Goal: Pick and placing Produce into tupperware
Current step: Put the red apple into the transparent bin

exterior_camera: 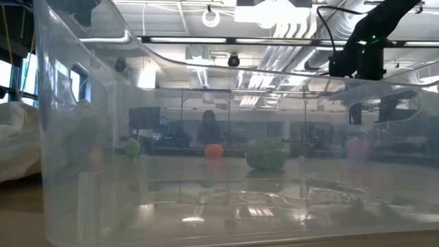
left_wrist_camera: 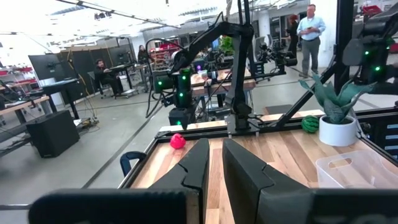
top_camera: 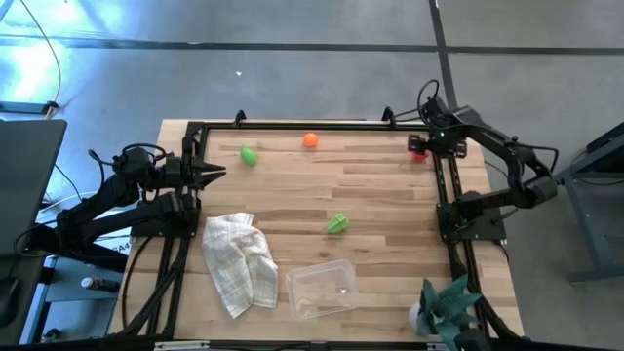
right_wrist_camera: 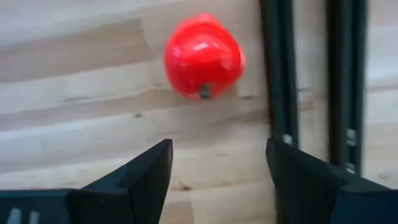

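Produce lies scattered on the wooden table (top_camera: 390,195), none of it in the clear tub (top_camera: 320,288) yet, so by my judgement the task is at its very start. The red piece (right_wrist_camera: 204,56) sits at the far right corner, just beside the black frame rail (right_wrist_camera: 281,74). The right gripper (right_wrist_camera: 217,165) hangs directly over that corner with its fingers apart and nothing between them; the red piece lies a little ahead of the gap, so the fingers look set wide to take it. The rail so near the fruit leaves little room on that side, which may make the grasp awkward.

The orange piece (top_camera: 310,139) and the round green one (top_camera: 249,155) rest along the far edge, well apart from each other, while the leafy light-green piece (top_camera: 336,223) lies near the middle of the table, nearest to the tub. The tub stands open and empty at the near edge, between the crumpled checked cloth (top_camera: 239,258) and the potted plant (top_camera: 447,304), within reach of either arm.

The left gripper (top_camera: 213,173) waits over the left edge with its fingers together, holding nothing.
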Robot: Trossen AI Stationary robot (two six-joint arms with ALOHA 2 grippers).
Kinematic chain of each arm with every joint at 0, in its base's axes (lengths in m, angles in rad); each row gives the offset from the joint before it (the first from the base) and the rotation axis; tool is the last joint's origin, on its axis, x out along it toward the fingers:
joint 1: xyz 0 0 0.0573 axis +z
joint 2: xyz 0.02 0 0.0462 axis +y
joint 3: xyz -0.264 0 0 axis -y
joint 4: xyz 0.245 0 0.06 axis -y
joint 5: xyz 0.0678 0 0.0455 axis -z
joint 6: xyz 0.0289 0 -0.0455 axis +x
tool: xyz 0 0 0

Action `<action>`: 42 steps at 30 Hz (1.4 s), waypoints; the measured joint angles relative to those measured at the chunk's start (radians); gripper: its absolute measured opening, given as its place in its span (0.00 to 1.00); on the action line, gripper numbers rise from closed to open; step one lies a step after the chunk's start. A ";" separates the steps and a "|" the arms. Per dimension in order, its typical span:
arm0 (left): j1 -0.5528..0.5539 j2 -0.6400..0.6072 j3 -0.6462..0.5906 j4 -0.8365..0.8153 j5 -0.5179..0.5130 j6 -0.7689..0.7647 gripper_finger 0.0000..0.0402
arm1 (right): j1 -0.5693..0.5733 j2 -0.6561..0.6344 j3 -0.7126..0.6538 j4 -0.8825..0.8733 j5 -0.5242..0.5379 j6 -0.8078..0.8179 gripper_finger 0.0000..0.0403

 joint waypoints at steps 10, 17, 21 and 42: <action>0.000 0.000 0.000 0.000 0.000 0.000 0.09 | 0.000 0.055 -0.012 0.068 0.002 0.027 0.69; 0.000 0.000 0.000 0.000 0.000 0.000 0.09 | 0.000 0.102 -0.012 0.065 0.036 0.054 0.69; 0.000 0.000 0.000 0.000 0.000 0.000 0.09 | 0.000 0.102 -0.012 0.079 0.035 0.091 0.69; 0.000 0.000 0.000 0.000 0.000 0.000 0.09 | 0.053 0.107 -0.012 0.214 -0.044 0.338 0.69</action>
